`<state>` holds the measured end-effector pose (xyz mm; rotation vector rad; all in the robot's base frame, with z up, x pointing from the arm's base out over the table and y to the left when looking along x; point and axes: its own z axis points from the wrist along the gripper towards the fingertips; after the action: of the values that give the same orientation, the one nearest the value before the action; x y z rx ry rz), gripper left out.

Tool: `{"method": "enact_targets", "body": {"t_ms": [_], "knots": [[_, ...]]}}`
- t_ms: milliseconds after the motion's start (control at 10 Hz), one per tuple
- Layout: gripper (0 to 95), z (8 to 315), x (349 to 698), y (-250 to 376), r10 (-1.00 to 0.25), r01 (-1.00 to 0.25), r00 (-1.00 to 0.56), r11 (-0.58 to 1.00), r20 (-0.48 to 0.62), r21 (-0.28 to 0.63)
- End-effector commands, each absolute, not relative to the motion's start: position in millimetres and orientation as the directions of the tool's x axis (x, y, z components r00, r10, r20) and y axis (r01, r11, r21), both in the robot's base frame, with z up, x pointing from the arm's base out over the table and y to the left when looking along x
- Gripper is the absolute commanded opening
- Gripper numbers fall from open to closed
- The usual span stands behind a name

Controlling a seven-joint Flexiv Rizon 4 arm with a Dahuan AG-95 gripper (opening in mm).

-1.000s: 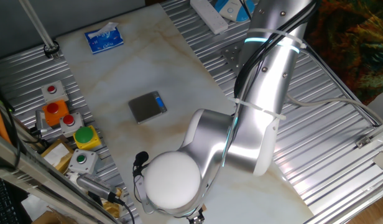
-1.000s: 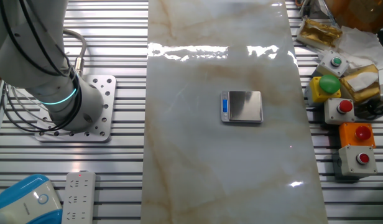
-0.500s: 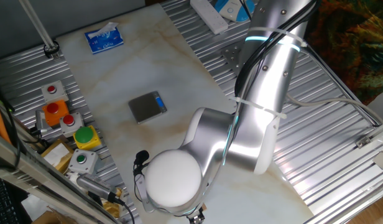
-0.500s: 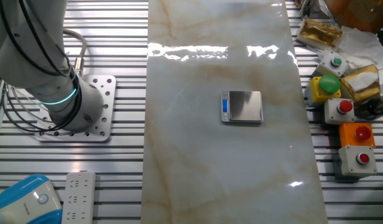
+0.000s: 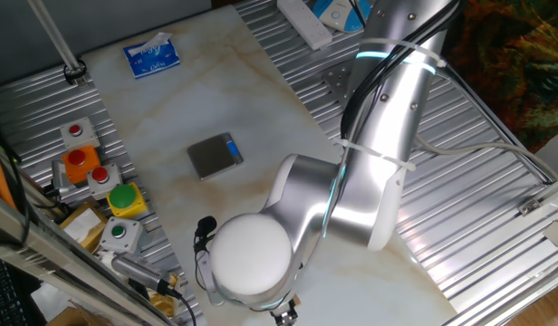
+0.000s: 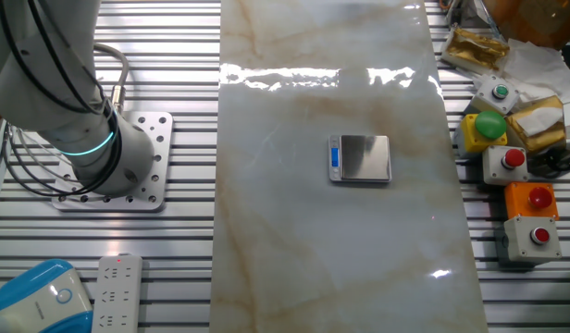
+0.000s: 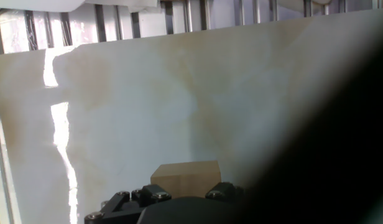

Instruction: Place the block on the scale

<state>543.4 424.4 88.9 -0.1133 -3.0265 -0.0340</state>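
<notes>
Hand view gives me the block (image 7: 186,177) low in the frame, a tan cube seen against the pale marble counter (image 7: 179,93) right at the top edge of the dark hardware of the end effector (image 7: 179,205); the fingers are apart, one on each side of the block, but I cannot tell from here whether they are touching it, since the fingertips are not visible and the right side of the picture is blacked out by something close to the lens. From one fixed view, going left to right, I see a blue-and-white box (image 5: 152,54) at the far corner of the counter, button boxes (image 5: 98,172) on the ribbed surface beside it, then the scale (image 5: 215,155) lying flat near the middle with its blue strip on one edge and nothing on its plate, and the arm (image 5: 351,181) bending down over the near end, its round white joint hiding the hand. From the other fixed view the scale (image 6: 360,158) sits alone mid-counter, well apart from the arm's base (image 6: 91,157) at the left.
</notes>
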Motion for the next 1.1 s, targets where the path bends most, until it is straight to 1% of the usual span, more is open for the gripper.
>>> {"method": "enact_targets", "body": {"t_ms": [100,500,800,1100], "knots": [[0.0,86.4,540.6,419.8,0.053,0.055,-0.992,0.998,0.116,0.013],[0.0,83.0,536.2,413.3,0.03,0.031,-0.992,0.999,0.12,0.009],[0.0,89.4,533.0,412.0,0.013,0.014,-0.992,1.0,0.127,0.009],[0.0,82.9,517.6,392.3,-0.012,-0.011,-0.992,1.0,0.124,0.012]]}}
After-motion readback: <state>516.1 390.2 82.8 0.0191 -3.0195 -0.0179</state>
